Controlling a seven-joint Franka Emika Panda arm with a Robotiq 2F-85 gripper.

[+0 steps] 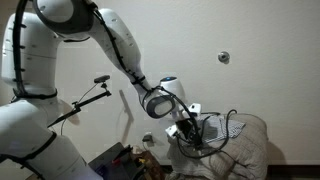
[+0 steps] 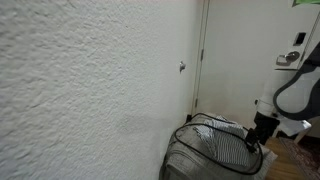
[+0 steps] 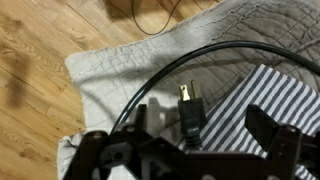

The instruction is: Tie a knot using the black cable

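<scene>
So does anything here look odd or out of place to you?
Only the setting: the black cable arcs loosely over a rumpled quilted blanket draped over a raised stand. Its pronged plug is loose, plugged into nothing. Nothing looks spilled or broken.

The tool (image 3: 190, 150) hangs with jaws spread over the table (image 3: 100, 70), a quilted grey pad raised above the wooden plank floor (image 3: 40, 40); the thin black cable (image 3: 200, 55) arcs across the way ahead, and its pronged black plug (image 3: 190, 105) lies between the fingers; bare quilt lies open towards the table's far corner; a striped white-and-blue cloth (image 3: 270, 95) covers the other side; the textured white wall (image 2: 80, 80) stands close by the table; a stiff black rod with clamp head (image 1: 85, 100) stands well apart.
</scene>
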